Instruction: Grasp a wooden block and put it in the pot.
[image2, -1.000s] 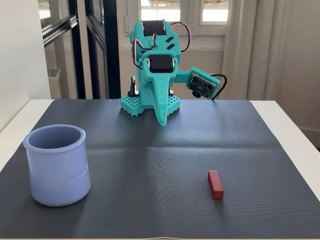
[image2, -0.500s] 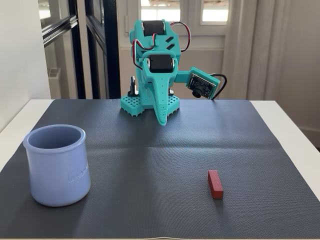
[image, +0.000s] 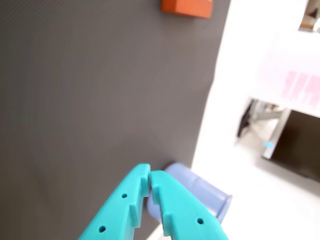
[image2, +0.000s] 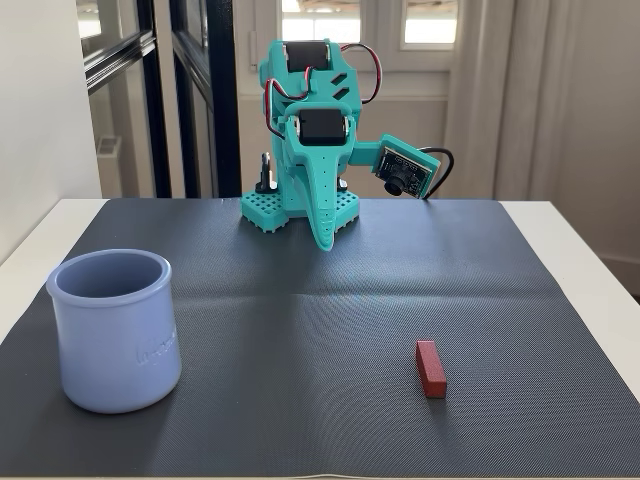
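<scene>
Nothing is done yet as I read it: my gripper (image2: 327, 240) hangs folded by the base at 12 o'clock, jaws closed and empty, the wooden block (image2: 430, 368) lies on the mat (image2: 320, 310) at 4 o'clock, the pot (image2: 113, 330) empty-looking at 8 o'clock.

One wooden block (image2: 430, 368), one pot (image2: 113, 331).

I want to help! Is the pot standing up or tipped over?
Standing up: the pot sits on its base on the mat, its open rim facing upward.
</scene>
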